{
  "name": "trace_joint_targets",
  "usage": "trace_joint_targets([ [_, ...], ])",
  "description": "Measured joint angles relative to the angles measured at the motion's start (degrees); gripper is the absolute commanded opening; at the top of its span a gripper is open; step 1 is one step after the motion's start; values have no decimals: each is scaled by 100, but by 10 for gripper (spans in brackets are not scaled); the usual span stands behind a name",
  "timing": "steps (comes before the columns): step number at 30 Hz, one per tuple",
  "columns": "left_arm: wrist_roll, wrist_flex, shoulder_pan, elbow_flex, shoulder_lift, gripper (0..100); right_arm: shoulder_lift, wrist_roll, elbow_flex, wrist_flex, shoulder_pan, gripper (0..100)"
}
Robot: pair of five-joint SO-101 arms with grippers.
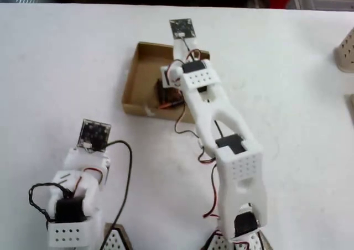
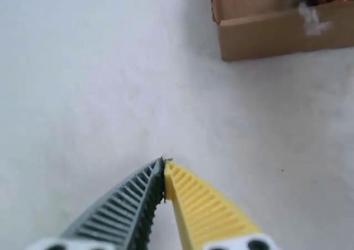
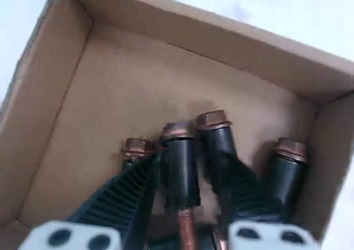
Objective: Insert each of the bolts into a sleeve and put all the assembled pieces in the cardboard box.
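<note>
The cardboard box (image 1: 138, 67) sits at the table's middle back. In the right wrist view the box (image 3: 221, 34) holds several assembled pieces, black sleeves with copper bolt heads. My right gripper (image 3: 188, 167) is down inside it, open. One assembled piece (image 3: 180, 167) lies between its black fingers, touching one finger and apart from the other. A second piece (image 3: 218, 139) lies just beside it, a third (image 3: 287, 172) near the box wall. My left gripper (image 2: 164, 170) is shut and empty, grey and yellow fingers together low over bare table, short of the box corner (image 2: 276, 34).
The left arm (image 1: 77, 194) is folded back at the table's front left. The right arm (image 1: 221, 128) stretches from the front edge to the box. A perforated tan object (image 1: 345, 53) stands at the far right edge.
</note>
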Motion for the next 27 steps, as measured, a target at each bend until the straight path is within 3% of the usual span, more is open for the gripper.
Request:
trace_joint_targets([
  [6, -70, 0, 141, 0, 0, 24, 0, 0, -62, 0, 18, 7],
  [8, -79, 0, 167, 0, 0, 24, -35, 0, -62, 0, 9, 44],
  [18, -79, -176, 176, 18, 0, 24, -1574, 0, 299, 1116, 79, 17],
  [23, -79, -202, 176, 26, 0, 24, -2848, 0, 1538, 1169, 123, 17],
  [27, -79, -202, 176, 26, 0, 24, -4009, 0, 3226, 334, 123, 17],
])
